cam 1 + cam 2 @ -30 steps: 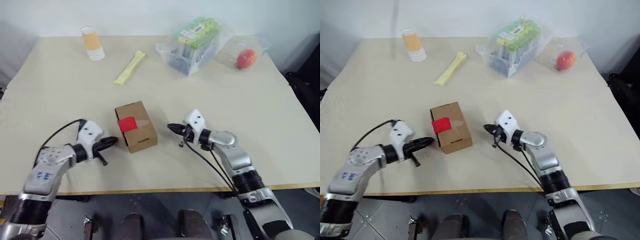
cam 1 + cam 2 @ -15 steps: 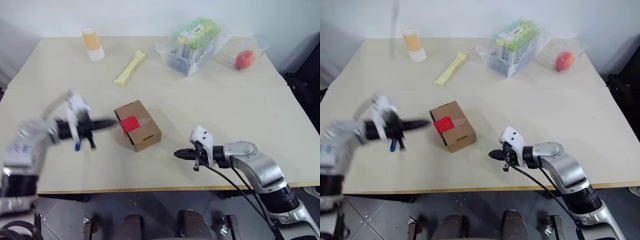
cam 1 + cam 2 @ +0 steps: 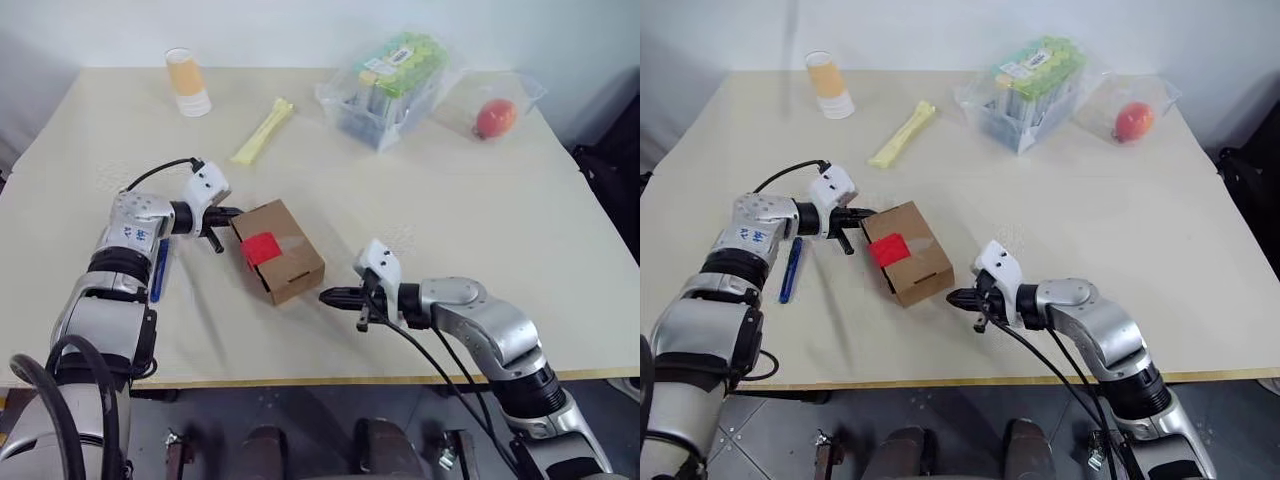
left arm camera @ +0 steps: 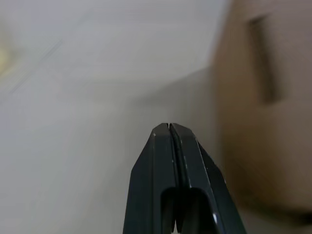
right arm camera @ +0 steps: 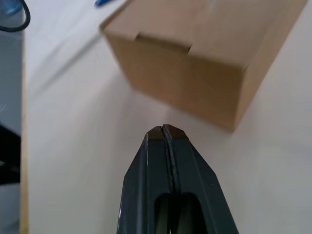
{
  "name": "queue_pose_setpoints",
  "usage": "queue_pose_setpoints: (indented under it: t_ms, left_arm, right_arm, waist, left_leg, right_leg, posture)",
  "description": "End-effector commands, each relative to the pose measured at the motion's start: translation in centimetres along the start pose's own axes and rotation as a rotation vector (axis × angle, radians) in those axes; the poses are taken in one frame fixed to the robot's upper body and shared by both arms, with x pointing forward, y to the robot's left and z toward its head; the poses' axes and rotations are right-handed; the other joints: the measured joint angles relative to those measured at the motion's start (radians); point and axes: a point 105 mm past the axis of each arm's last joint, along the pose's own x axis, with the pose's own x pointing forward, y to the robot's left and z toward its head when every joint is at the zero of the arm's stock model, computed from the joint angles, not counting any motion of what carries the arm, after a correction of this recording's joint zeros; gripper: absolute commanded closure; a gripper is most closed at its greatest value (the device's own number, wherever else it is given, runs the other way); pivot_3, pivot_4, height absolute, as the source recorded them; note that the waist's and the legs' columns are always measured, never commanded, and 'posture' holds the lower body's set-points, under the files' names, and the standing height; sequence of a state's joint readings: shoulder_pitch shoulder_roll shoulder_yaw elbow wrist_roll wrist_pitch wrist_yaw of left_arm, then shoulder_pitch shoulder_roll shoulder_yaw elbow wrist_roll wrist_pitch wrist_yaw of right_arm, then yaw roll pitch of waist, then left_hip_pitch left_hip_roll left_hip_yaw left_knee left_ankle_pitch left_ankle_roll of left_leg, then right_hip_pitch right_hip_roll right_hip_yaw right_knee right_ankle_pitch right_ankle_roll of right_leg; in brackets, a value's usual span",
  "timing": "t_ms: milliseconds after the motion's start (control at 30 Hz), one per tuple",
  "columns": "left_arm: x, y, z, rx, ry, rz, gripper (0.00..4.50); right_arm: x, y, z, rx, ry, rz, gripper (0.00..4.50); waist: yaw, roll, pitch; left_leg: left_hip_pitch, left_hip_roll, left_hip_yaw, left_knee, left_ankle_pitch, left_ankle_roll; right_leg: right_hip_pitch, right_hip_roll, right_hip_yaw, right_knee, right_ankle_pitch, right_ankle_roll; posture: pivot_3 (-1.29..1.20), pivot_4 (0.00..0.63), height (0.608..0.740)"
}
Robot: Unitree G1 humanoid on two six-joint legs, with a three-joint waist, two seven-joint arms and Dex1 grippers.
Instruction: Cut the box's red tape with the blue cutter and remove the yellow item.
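Note:
The brown box [image 3: 285, 255] sits mid-table with the red tape [image 3: 260, 247] on its lid seam. My left gripper [image 3: 232, 213] is shut and empty, its tips at the box's far left corner; in the left wrist view the box [image 4: 263, 122] lies just beside the fingertips [image 4: 168, 128]. My right gripper [image 3: 325, 296] is shut and empty, pointing at the box's near right corner with a small gap between them. The blue cutter [image 3: 158, 270] lies flat on the table beside the left forearm, left of the box. The yellow item lies beyond the box.
An orange-and-white cup [image 3: 186, 83] stands at the back left. Near it lies a pale-yellow stick [image 3: 262, 132]. A clear container of green-capped tubes [image 3: 390, 85] and a clear bag with a red fruit [image 3: 494, 117] sit at the back right. The table's front edge [image 3: 330, 380] runs below the right forearm.
The left gripper swung forward from the box's near left side to its far left corner, uncovering the blue cutter. The right gripper drew back toward the front edge and turned leftward.

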State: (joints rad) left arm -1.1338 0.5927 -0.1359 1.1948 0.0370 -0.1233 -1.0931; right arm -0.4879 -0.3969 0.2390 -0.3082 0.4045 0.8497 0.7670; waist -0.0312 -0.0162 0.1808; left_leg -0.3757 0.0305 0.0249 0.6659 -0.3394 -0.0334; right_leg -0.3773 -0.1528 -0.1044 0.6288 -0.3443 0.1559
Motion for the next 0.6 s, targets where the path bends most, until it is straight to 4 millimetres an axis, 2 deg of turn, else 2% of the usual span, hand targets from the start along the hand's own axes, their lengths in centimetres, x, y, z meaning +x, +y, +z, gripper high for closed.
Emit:
queue_pose_setpoints:
  t_ms: [33, 233, 433, 500, 600]
  left_arm:
    - [-0.6, -1.6, 1.6, 0.036, -0.094, -0.163, 4.48]
    - [-1.5, -6.6, 0.2, 0.043, -0.031, -0.464, 4.48]
    - [-2.0, -11.0, 0.8, -0.024, -0.082, -0.554, 4.48]
    - [-2.9, -10.4, 2.0, -0.086, -0.163, -0.507, 4.48]
    - [-4.3, -8.6, 3.7, -0.146, -0.260, -0.431, 4.48]
  right_arm:
    - [-0.7, -1.8, 1.6, -0.021, -0.074, -0.108, 4.50]
    - [-3.5, -6.3, 2.8, -0.040, -0.080, -0.289, 4.50]
    - [-5.8, -10.7, 3.8, -0.132, -0.079, -0.462, 4.50]
    - [-7.4, -11.1, 3.7, -0.137, -0.073, -0.480, 4.50]
    - [-10.2, -10.5, 2.9, -0.075, -0.042, -0.464, 4.50]
  waist:
    - [-0.004, 0.000, 0.000]
    - [-0.002, 0.001, 0.000]
    - [0.000, 0.001, 0.000]
    - [0.002, 0.001, 0.001]
    - [0.005, 0.001, 0.001]
  left_leg:
    - [0.000, 0.000, 0.000, 0.000, 0.000, 0.000]
    - [0.000, 0.001, 0.000, 0.001, 0.000, 0.000]
    - [0.000, 0.001, -0.001, 0.002, 0.000, 0.000]
    - [0.000, 0.001, -0.001, 0.002, 0.000, 0.000]
    - [0.000, 0.001, -0.002, 0.002, 0.000, 0.000]
  right_leg:
    - [0.000, 0.000, 0.000, 0.000, 0.000, 0.000]
    - [0.000, -0.001, -0.001, 0.000, 0.001, -0.001]
    - [0.001, -0.001, 0.000, 0.001, 0.001, -0.001]
    - [0.001, -0.001, 0.000, 0.001, 0.001, -0.001]
    - [0.001, -0.001, 0.000, 0.001, 0.001, -0.001]
  posture:
    - [0.00, 0.150, 0.740]
    - [0.00, 0.150, 0.740]
    - [0.00, 0.150, 0.740]
    - [0.00, 0.150, 0.740]
    - [0.00, 0.150, 0.740]
